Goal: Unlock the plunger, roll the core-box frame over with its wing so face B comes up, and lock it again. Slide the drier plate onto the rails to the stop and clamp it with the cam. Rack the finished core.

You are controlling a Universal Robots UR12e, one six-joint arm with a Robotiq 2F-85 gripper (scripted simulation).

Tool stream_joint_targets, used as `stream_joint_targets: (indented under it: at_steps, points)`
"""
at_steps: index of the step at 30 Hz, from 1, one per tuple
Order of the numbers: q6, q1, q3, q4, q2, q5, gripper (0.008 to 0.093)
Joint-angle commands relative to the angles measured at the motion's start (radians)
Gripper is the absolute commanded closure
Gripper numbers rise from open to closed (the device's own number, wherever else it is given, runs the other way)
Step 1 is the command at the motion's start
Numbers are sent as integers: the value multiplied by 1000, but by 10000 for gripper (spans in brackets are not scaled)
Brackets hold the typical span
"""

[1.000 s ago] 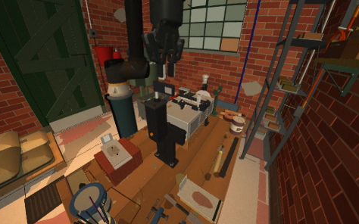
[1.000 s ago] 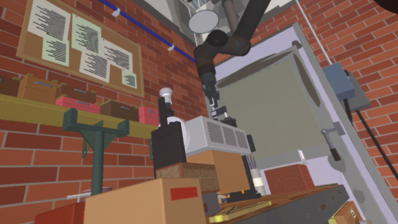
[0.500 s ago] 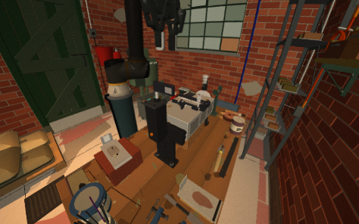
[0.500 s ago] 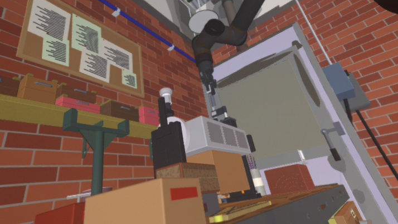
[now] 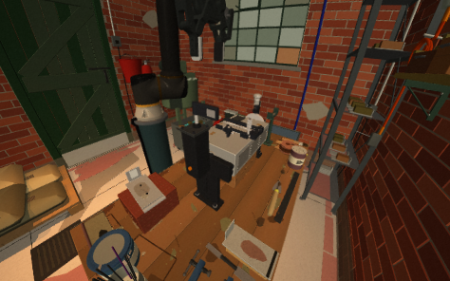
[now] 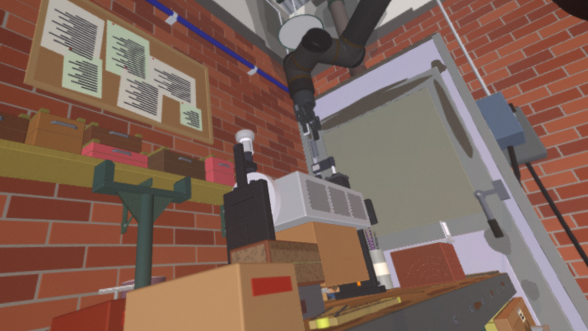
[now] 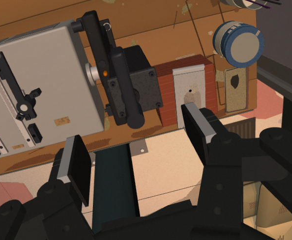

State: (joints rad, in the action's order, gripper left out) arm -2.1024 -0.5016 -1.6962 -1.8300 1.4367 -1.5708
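Observation:
The black wing handle (image 7: pixel 124 85) sticks out from the black post (image 5: pixel 202 161) at the end of the grey core-box frame (image 7: pixel 45 77). My gripper (image 7: pixel 138 147) hangs high above it, open and empty. The frame's top face carries rails and a black clamp (image 7: pixel 25 103). The plunger knob (image 7: pixel 93 73) sits between frame and post. A grey drier plate with a flat stain (image 7: pixel 190 95) lies on a stack of red bricks (image 5: pixel 147 199). In the side camera my gripper (image 5: pixel 208 42) is near the window.
The bench's near edge (image 7: pixel 146 131) runs under my fingers, with pale floor and the arm's dark pedestal (image 5: pixel 155 142) below. A blue tin (image 7: pixel 238 44) stands beyond the bricks. A steel rack (image 5: pixel 355 104) stands on the right. A mallet (image 5: pixel 273 197) lies on the bench.

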Motion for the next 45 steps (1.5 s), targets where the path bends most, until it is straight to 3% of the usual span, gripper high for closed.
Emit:
stream_joint_targets:
  at_steps: [1, 25, 32, 45]
  points:
    - [0, 0, 1, 0, 1, 0, 334]
    - [58, 29, -16, -2, 16, 0, 334]
    - [149, 120, -60, -7, 55, 0, 334]
    - [419, 390, -104, -12, 94, 0, 334]
